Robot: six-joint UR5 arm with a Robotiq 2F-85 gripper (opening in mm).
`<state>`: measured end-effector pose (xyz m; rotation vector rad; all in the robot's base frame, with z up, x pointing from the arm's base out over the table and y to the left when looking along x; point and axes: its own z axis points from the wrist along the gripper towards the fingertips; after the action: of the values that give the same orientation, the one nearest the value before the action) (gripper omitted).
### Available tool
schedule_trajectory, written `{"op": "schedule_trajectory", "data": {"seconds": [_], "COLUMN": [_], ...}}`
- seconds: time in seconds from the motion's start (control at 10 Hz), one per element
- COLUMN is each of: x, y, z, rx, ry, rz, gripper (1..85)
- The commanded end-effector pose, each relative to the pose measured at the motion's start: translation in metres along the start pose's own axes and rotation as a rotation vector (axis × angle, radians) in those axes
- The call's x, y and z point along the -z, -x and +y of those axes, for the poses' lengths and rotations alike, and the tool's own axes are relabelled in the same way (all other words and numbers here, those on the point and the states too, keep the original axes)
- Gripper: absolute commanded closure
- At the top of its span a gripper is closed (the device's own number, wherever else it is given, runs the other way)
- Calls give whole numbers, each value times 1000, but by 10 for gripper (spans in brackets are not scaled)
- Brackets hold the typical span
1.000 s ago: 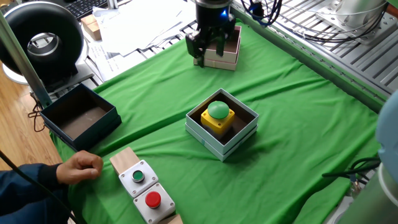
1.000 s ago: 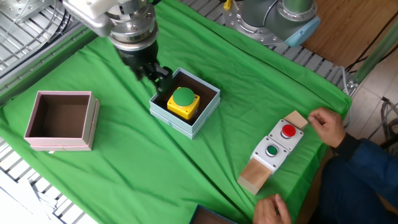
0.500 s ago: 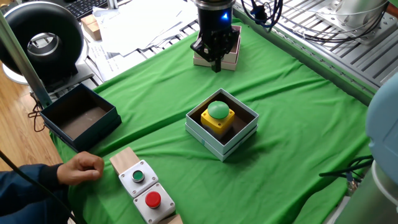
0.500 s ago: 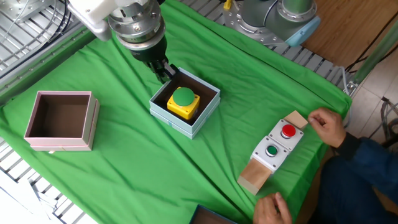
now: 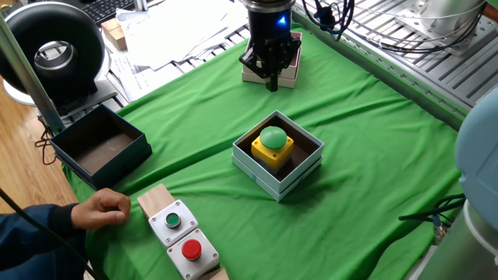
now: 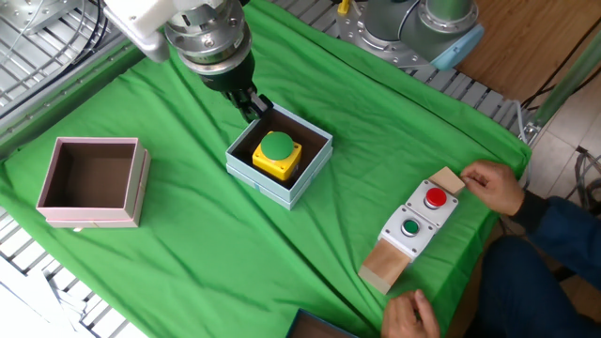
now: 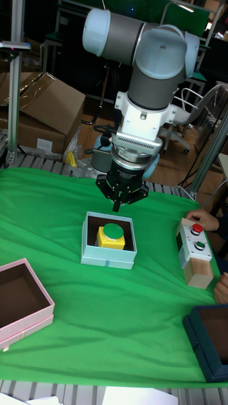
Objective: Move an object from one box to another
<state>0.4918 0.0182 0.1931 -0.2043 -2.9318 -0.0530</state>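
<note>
A yellow push-button housing with a green dome, the object (image 5: 273, 140) (image 6: 277, 150) (image 7: 113, 232), sits inside the pale blue-grey box (image 5: 264, 179) (image 6: 282, 193) (image 7: 107, 258) in the middle of the green cloth. The pinkish-white box (image 5: 291, 73) (image 6: 89, 218) (image 7: 25, 329) stands apart with nothing inside, partly hidden behind the arm in one fixed view. My gripper (image 5: 271, 78) (image 6: 250, 103) (image 7: 116, 205) hangs above the cloth just beyond the blue-grey box's far rim, pointing down. Its fingers are together and hold nothing.
A dark navy box (image 5: 97, 162) (image 7: 209, 342) stands near the cloth's edge. A grey switch box with green and red buttons (image 5: 180, 237) (image 6: 413, 225) (image 7: 193, 243) rests between two wooden blocks, with a person's hand (image 5: 101, 208) (image 6: 493, 183) beside it.
A second ago the fingers stood apart over the pinkish-white box; they have come together and the gripper shifted toward the blue-grey box. Over the last half second it barely moved.
</note>
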Motion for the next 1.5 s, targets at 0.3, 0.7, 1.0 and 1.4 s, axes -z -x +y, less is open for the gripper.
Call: {"op": "schedule_trajectory", "data": {"seconds": [0.3,0.7,1.0,1.4], "x": [0,4,8,10], "y": [7,21,23,32], "z": [-7,-18,-18,-22], "rx": [49,115,127,252], "ry": [15,-29,-25,-51], "rz": [-40,-93,-95,-125], "gripper": [840,840,840,840]}}
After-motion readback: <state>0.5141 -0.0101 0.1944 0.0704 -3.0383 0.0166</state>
